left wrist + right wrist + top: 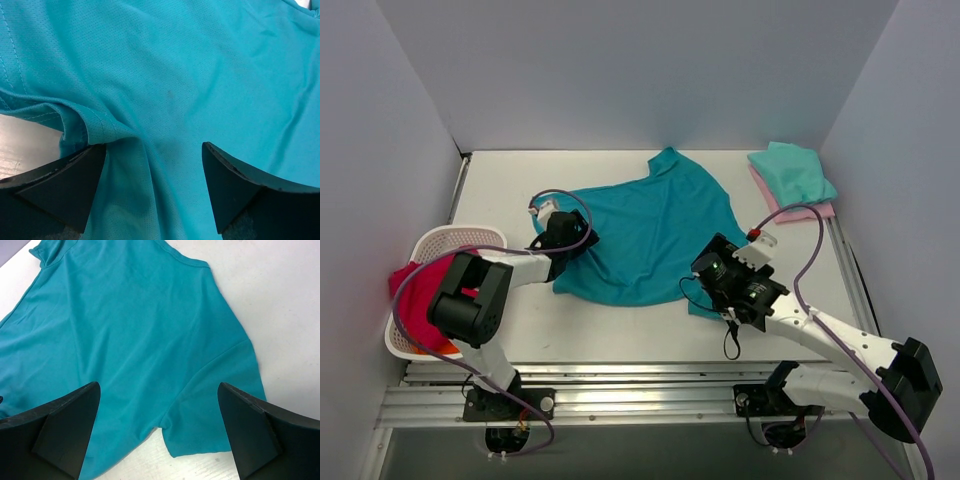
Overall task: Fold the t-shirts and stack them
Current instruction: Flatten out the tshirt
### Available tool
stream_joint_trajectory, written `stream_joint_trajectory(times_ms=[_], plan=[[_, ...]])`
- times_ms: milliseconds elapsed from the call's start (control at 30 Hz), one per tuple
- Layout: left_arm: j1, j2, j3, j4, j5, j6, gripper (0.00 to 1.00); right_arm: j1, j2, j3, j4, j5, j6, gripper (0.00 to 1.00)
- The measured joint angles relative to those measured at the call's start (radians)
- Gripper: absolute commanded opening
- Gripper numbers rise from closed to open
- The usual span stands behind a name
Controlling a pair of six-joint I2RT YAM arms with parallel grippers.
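Note:
A large teal-blue t-shirt (650, 232) lies spread, slightly rumpled, in the middle of the table. My left gripper (565, 238) is low over its left edge. In the left wrist view the gripper (154, 167) stands open, with a ridge of teal cloth (165, 90) lying between the fingers, not pinched. My right gripper (716, 268) hovers over the shirt's near right sleeve. The right wrist view shows the gripper (159, 407) open above that sleeve (220, 405). A folded mint-green t-shirt (792, 172) lies on a pale pink one (810, 212) at the back right.
A white lattice basket (450, 236) stands at the left edge with a red-pink cloth (420, 300) hanging out of it. White walls close in the table on three sides. A metal rail (640, 375) runs along the near edge.

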Motion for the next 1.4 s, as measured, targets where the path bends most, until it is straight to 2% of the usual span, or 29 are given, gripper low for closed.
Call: stream_joint_trajectory(times_ms=[167,300,533,900,1100,1233,1333,1400], plan=[[0.024,0.004,0.050,-0.085,0.019,0.021,0.90,-0.039,-0.001,-0.019,0.048,-0.014,-0.040,1.00],[0.088,0.035,0.122,-0.165,0.048,0.040,0.90,-0.061,-0.001,-0.032,0.075,-0.039,-0.065,1.00],[0.196,0.113,0.274,-0.298,0.070,0.074,0.90,-0.080,-0.016,-0.047,0.095,-0.060,-0.085,1.00],[0.278,0.246,0.606,-0.497,0.105,0.135,0.91,-0.085,-0.073,-0.057,0.100,-0.063,-0.094,1.00],[0.320,0.249,0.692,-0.552,0.109,0.154,0.91,-0.085,-0.110,-0.057,0.088,-0.055,-0.097,1.00],[0.314,0.165,0.673,-0.596,0.108,0.160,0.93,-0.085,-0.149,-0.057,0.072,-0.046,-0.105,1.00],[0.285,-0.020,0.559,-0.602,0.079,0.162,0.94,-0.085,-0.185,-0.057,0.063,-0.057,-0.120,1.00],[0.237,-0.204,0.439,-0.598,0.064,0.158,0.94,-0.085,-0.219,-0.063,0.064,-0.085,-0.133,1.00]])
